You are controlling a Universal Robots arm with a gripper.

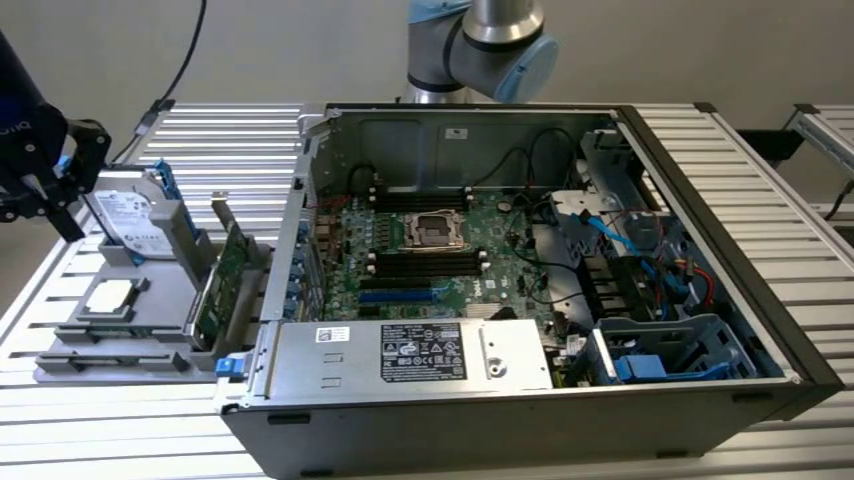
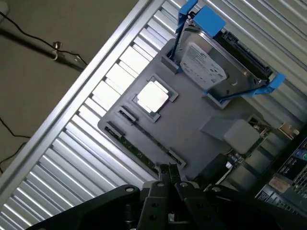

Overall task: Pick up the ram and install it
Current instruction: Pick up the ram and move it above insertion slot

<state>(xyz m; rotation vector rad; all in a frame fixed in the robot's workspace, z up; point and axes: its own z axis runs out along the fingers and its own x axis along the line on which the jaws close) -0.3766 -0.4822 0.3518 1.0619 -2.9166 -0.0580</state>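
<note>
- Wrist view: the gripper (image 2: pixel 169 170) is showing its jaws pressed together, narrow, gripping nothing.
- The jaws are hanging above the edge of the grey tray (image 2: pixel 192 122), apart from it and touching nothing.
- The ram (image 2: pixel 141 152) is sitting in a groove along that same tray edge, between small end clips. It is the nearest thing to the fingertips and is not picked up yet.
- A square processor chip (image 2: pixel 152 98) is resting in its own pocket just beside the ram's groove. Further across the tray, a hard drive (image 2: pixel 211 62) is leaning in a blue bracket (image 2: pixel 199 19).
- The tray is lying on the slatted table (image 2: pixel 72 158).
- Exterior view: the tall green card (image 1: pixel 220 285) is standing at the tray's side next to the open computer case (image 1: pixel 694 200), which is lying on the tray's right in that view.
- The black memory slots (image 1: pixel 424 262) are sitting on the board inside the case, well apart from the ram.
- Judging the step: this is looking like the approach for the pick.
- To do it well, the jaws should be spanning the stick's thin faces near mid-length, squared to its long line and clear of the end clips and the chip. The pull should be going straight out of the groove so the board is not bending.
</note>
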